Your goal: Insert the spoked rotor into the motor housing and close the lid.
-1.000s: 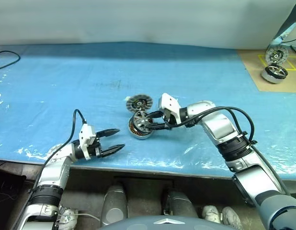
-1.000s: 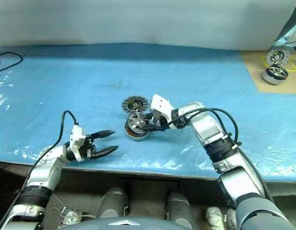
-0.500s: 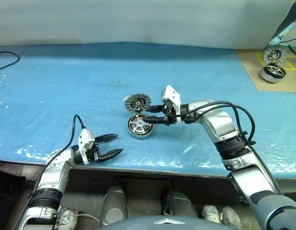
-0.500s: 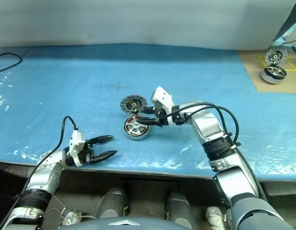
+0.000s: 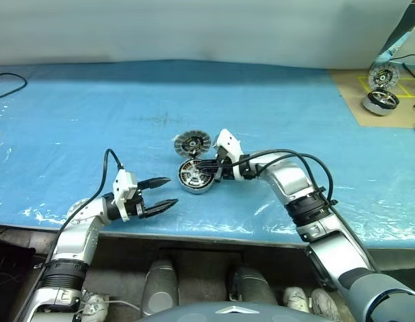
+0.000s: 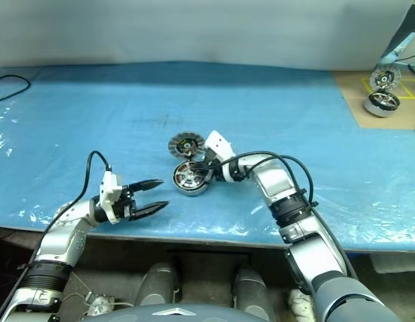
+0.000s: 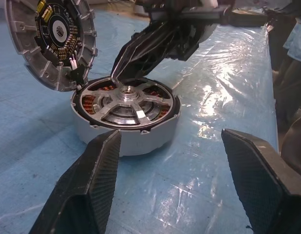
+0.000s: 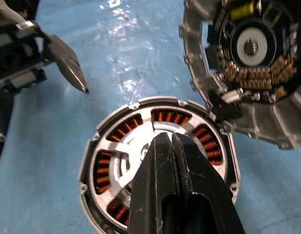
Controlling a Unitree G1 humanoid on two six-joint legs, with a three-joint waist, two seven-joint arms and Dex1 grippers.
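Right gripper (image 8: 166,139) had snapped shut over the last second, empty, its tips now pressing over the rotor (image 7: 125,101), which sat seated in the housing (image 7: 136,139). Insertion looked done; lid (image 7: 50,41) leaned just beside the tips, still off. Left gripper (image 5: 160,193) idled open, well apart. Rotor hub in view beside the shut fingers (image 8: 155,161).

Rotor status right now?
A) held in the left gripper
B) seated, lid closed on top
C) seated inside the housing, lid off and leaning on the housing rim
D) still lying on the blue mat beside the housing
C: the spoked rotor sits in the motor housing over the copper windings, and the lid leans tilted against its rim.
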